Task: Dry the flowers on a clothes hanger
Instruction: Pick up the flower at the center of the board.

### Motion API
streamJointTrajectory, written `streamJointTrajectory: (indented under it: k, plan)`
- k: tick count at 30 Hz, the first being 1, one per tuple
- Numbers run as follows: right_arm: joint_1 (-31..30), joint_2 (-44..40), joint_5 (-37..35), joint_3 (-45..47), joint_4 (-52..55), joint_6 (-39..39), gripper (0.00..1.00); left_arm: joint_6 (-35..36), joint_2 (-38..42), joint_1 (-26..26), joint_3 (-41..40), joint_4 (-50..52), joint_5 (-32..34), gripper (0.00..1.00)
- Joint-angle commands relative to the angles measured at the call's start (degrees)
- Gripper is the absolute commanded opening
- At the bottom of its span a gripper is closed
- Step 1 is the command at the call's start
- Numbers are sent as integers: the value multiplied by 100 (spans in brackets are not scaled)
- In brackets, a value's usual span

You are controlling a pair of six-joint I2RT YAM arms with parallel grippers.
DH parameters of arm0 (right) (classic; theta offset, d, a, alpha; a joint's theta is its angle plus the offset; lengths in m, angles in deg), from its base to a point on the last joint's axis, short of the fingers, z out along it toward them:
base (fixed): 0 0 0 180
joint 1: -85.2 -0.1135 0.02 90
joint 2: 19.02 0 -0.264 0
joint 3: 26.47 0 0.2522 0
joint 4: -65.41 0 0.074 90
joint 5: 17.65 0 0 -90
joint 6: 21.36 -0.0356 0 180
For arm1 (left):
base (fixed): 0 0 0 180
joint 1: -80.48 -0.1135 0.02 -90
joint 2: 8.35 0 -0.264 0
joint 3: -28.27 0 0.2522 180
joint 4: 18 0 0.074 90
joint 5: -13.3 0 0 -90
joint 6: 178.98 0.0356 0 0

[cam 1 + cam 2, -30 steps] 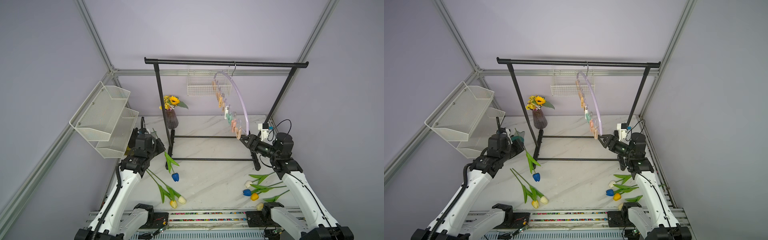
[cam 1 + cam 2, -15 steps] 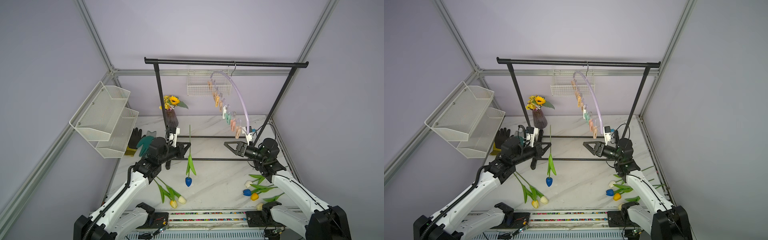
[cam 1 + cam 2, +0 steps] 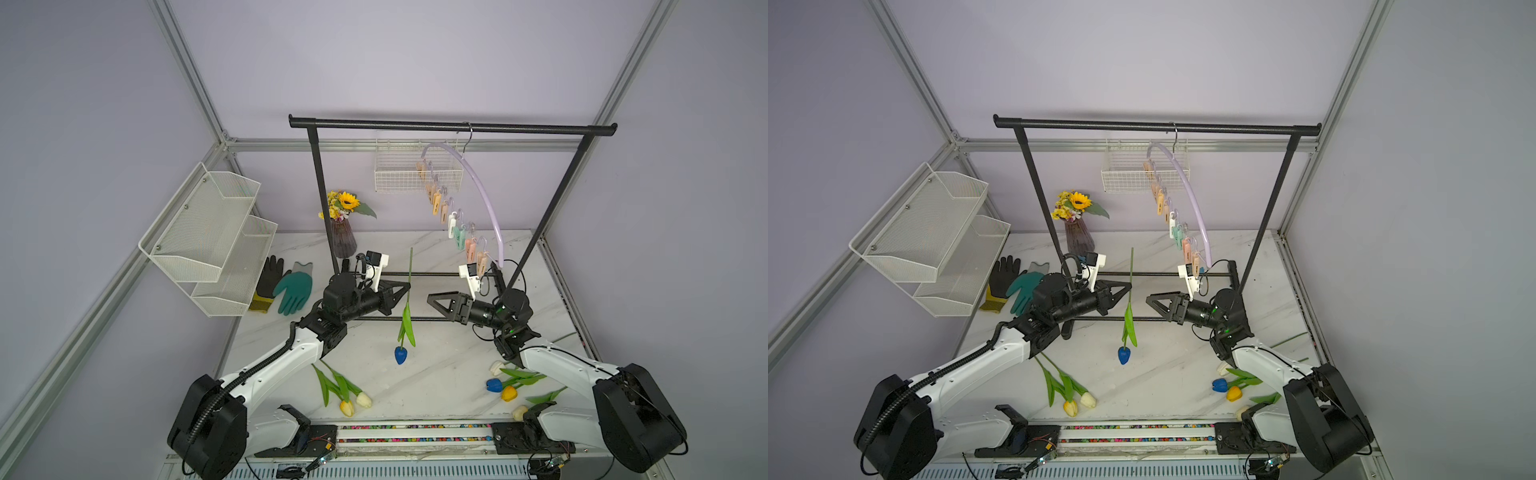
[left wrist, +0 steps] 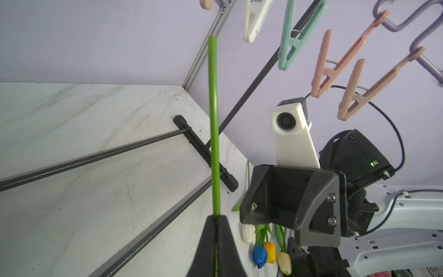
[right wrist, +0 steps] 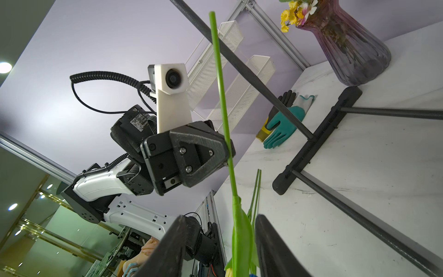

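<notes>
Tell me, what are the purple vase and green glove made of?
The vase looks like purple-tinted glass, maybe plastic: glossy, ribbed, with stems showing through. The glove looks like knit fabric with a matte teal rubbery coating; its grey cuff is bare.

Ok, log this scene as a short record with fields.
left gripper: shut on blue tulip by its stem, head hanging down
right gripper: open, facing the stem, not touching it
hanger: hooked on rack, pegs empty
table: other tulips lying in two groups
</notes>
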Motion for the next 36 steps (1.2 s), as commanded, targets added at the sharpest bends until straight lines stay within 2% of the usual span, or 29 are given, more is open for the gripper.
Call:
streamJointTrajectory:
  k: [1, 8, 13, 23, 28, 33, 34, 35, 36]
  plan:
    - [-109, 208, -255, 17, -718, 88, 49, -61, -90, 118, 299, -654, -97, 0]
    - [-194, 432, -314, -90, -671, 218, 45, -61, -229, 214, 399, -784, -97, 0]
    - [-226, 442, -195, -200, -619, 258, 37, -61, -353, 263, 479, -824, -97, 0]
    - [-243, 588, -174, -382, -580, 244, 32, -61, -527, 335, 599, -794, -97, 0]
    - [-249, 635, -183, -424, -578, 228, 23, -61, -523, 356, 610, -795, -97, 0]
    - [-249, 609, -222, -408, -475, 338, 22, -61, -505, 365, 619, -795, -97, 0]
    - [-249, 607, -225, -404, -475, 347, 20, 542, -507, 366, 619, -795, -97, 0]
    - [-249, 598, -214, -403, -474, 361, 15, -493, -516, 365, 619, -795, -97, 0]
    - [-249, 596, -205, -411, -474, 373, 12, -501, -511, 366, 616, -795, -97, 0]
